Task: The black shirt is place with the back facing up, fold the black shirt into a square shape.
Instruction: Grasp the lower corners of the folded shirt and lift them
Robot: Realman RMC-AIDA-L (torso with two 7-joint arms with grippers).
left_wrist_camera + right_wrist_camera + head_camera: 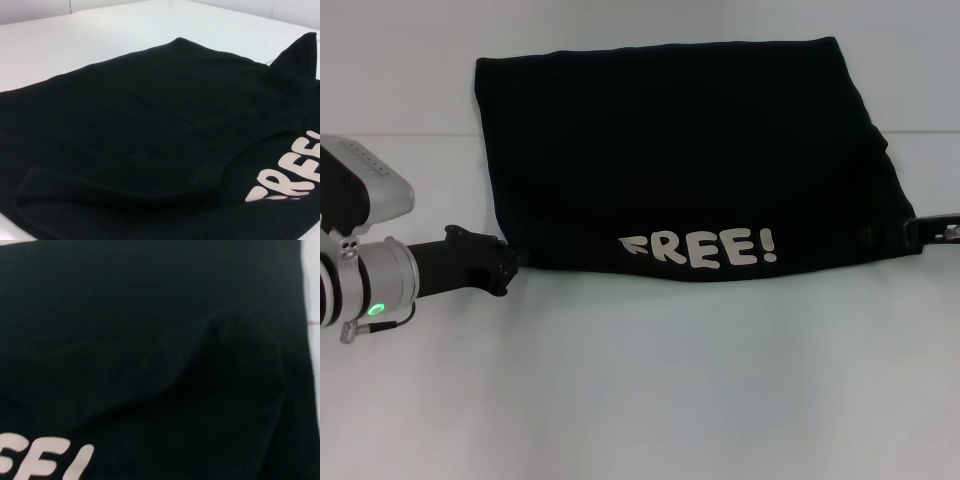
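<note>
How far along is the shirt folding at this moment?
Partly done: the black shirt already lies doubled into a wide rectangle, with the FREE! lettering on a flap folded up along its near edge. In hand: the left end effector and right end effector sit at the near corners. Left: folding the rectangle across into a square.

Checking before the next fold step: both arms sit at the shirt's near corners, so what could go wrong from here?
1. The left gripper and right gripper sit at opposite near corners of the black shirt; uneven pulling could skew the fold.
2. A raised ridge shows near the right corner; it may get pressed into a crease.
3. The "FREE!" lettering lies along the near edge, so the front print already shows; the layers could slide apart when lifted.
</note>
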